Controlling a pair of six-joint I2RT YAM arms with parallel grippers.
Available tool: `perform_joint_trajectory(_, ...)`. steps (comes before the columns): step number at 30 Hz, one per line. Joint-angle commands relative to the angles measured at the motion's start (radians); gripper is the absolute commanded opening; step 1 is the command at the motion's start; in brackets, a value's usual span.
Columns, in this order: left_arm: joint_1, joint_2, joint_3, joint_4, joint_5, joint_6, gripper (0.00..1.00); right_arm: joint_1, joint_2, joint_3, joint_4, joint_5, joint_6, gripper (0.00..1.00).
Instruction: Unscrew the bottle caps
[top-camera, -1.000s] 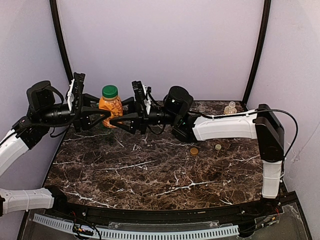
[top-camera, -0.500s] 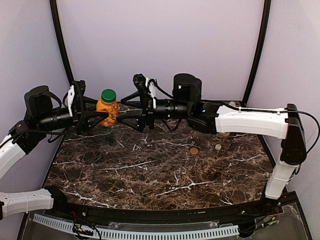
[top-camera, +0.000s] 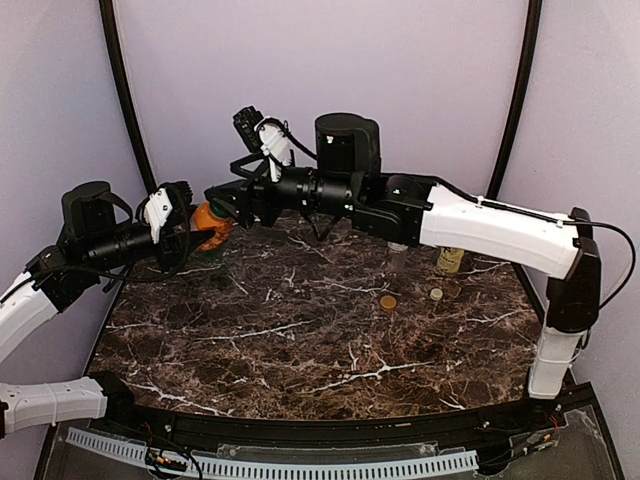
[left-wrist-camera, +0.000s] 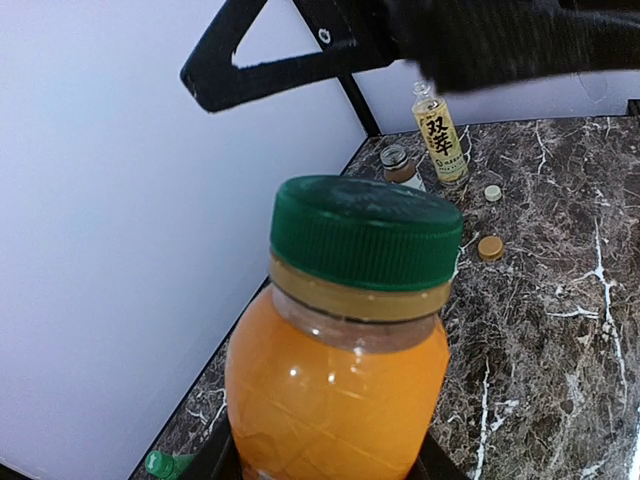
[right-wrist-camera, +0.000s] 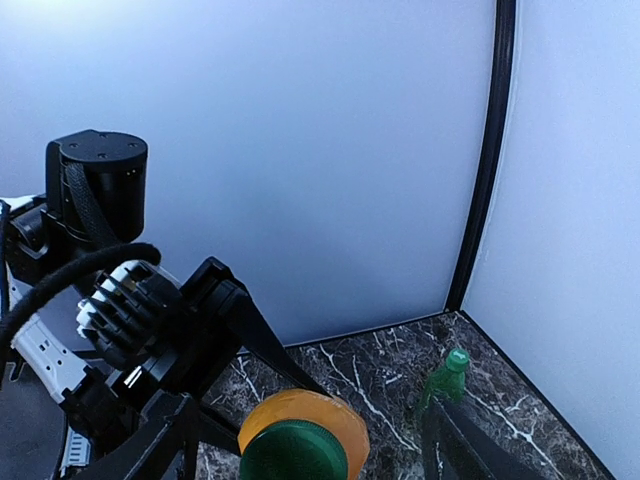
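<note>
Table (top-camera: 300, 340): dark brown marble pattern with white veins, below the left claw (top-camera: 195, 232) and the right claw (top-camera: 222, 198).
Back wall (top-camera: 330, 80): plain lavender, behind both claws.
Left pole (top-camera: 125, 110): black, behind and left of the left claw.
Right pole (top-camera: 515, 100): black, well right of both claws.
Perforated strip (top-camera: 300, 468): white, along the near table edge, well apart from the claws.

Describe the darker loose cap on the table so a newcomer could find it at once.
Look at the dark marble table, right of centre. Two small loose caps lie there, apart from each other. The golden-brown cap is the left one, darker than the cream-white cap to its right.
</note>
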Motion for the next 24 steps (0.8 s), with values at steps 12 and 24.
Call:
perform_joint_trajectory(12,-0.009,-0.003,-0.007,0.003,-0.011,0.030,0.18,0.025,0.092,0.103,-0.143,0.038,0.014,0.39)
perform_joint_trajectory(24,-0.009,-0.026,-0.028,-0.013,0.087,0.011,0.73,-0.003,0.060,0.078,-0.151,0.002,0.047,0.00)
